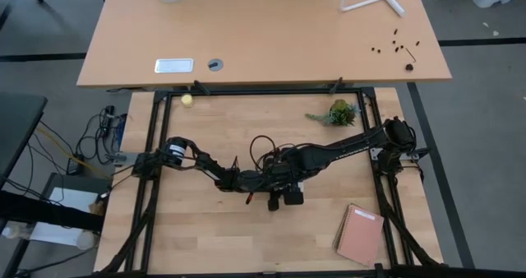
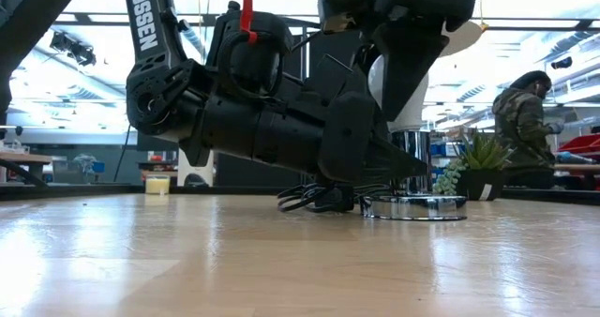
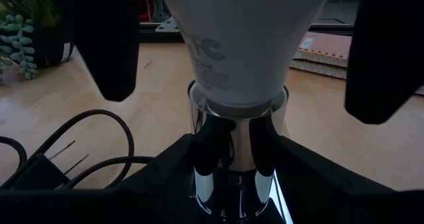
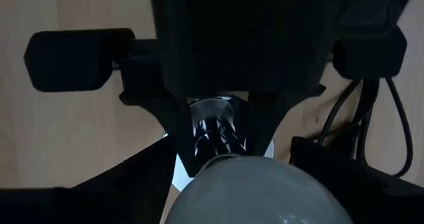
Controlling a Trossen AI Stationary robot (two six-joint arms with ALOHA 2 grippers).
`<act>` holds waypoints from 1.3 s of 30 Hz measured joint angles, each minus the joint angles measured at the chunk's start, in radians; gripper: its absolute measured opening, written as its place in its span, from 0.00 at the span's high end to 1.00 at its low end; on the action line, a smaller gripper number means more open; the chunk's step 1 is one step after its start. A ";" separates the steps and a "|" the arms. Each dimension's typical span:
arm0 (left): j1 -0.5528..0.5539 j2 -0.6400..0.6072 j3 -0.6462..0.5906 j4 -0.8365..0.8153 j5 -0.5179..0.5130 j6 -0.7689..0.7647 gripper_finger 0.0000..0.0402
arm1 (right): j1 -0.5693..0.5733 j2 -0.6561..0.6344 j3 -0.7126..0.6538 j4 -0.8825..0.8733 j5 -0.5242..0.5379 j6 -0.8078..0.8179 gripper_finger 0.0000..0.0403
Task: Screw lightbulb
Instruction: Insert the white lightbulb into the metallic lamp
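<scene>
We are steadying the shiny chrome socket stem (image 3: 233, 151) at lower centre, left gripper (image 3: 233, 164) pinching it. Above, our right gripper (image 2: 412, 64) is pinching the white pear-shaped lightbulb (image 3: 242, 45), seated in the socket. We judge threading underway; next, turning it clockwise.

Matt white lightbulb (image 3: 242, 45) sits in a glossy chrome socket (image 3: 235, 151) on smooth wood table (image 1: 205, 237).

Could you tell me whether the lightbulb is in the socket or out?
In: the lightbulb stands upright, its base seated in the chrome socket.
</scene>
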 joint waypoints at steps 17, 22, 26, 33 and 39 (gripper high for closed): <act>0.000 0.000 0.000 0.001 0.001 0.000 0.51 | -0.002 0.000 0.001 -0.067 -0.006 0.077 0.24; 0.000 0.000 0.000 0.001 0.001 0.000 0.51 | -0.002 0.000 0.001 -0.065 -0.005 0.005 0.24; 0.000 0.000 0.000 0.001 0.001 0.000 0.51 | -0.002 0.000 0.001 -0.059 -0.003 -0.032 0.24; 0.000 0.000 0.000 0.001 0.001 0.000 0.51 | 0.000 0.000 0.001 -0.060 0.001 0.011 0.24; 0.000 0.000 0.000 0.001 0.002 -0.001 0.51 | 0.000 0.000 0.001 -0.075 -0.022 0.025 0.24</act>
